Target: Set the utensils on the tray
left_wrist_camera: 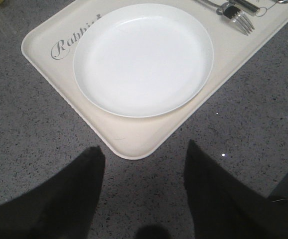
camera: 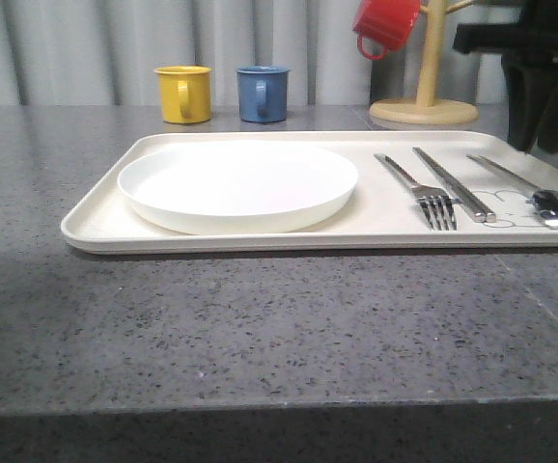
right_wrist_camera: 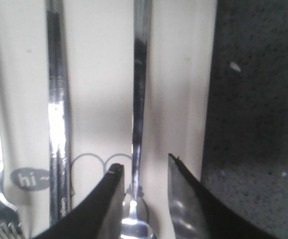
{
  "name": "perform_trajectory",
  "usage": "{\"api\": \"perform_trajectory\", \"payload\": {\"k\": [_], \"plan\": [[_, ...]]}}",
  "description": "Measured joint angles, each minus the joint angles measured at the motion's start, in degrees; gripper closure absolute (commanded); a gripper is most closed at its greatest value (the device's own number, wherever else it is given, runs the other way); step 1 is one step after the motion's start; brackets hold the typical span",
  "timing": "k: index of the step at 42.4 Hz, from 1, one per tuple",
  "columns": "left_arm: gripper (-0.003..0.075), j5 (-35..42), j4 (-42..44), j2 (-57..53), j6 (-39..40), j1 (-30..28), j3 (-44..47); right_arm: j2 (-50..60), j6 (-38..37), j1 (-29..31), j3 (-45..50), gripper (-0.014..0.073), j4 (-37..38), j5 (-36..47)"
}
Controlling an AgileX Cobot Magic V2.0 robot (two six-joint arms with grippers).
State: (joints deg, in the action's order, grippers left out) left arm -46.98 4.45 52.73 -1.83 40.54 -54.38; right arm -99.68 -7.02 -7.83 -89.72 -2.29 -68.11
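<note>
The cream tray [camera: 96, 227] lies across the grey table with a round white plate [camera: 236, 183] on its left half. To the right of the plate, a fork [camera: 424, 193], a knife [camera: 453, 183] and a spoon [camera: 540, 198] lie side by side on the tray. My right gripper [camera: 538, 145] hangs above the spoon's handle. In the right wrist view it is open [right_wrist_camera: 144, 163], its fingers either side of the spoon [right_wrist_camera: 139, 74] and apart from it. My left gripper [left_wrist_camera: 144, 147] is open over bare table just off the tray's near left corner [left_wrist_camera: 129, 137], holding nothing.
A yellow mug [camera: 183, 94] and a blue mug [camera: 263, 94] stand behind the tray. A red mug [camera: 385, 26] hangs on a wooden mug tree [camera: 426, 96] at the back right. Bare speckled tabletop runs from the tray to the front edge [camera: 260, 405].
</note>
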Motion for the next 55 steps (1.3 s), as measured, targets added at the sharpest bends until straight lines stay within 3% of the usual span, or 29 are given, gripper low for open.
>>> {"api": "perform_trajectory", "payload": {"k": [9, 22, 40, 55], "plan": [[0.0352, 0.0, 0.0, 0.0, 0.0, 0.0, 0.0, 14.6, 6.2, -6.5, 5.1, 0.0335, 0.5, 2.5], [0.0352, 0.0, 0.0, 0.0, 0.0, 0.0, 0.0, 37.8, 7.9, -14.5, 18.4, 0.0335, 0.1, 8.0], [0.0352, 0.0, 0.0, 0.0, 0.0, 0.0, 0.0, 64.0, 8.6, -14.8, 36.6, 0.0335, 0.1, 9.3], [0.0352, 0.0, 0.0, 0.0, 0.0, 0.0, 0.0, 76.8, 9.1, -14.8, 44.3, 0.0335, 0.3, 10.0]]}}
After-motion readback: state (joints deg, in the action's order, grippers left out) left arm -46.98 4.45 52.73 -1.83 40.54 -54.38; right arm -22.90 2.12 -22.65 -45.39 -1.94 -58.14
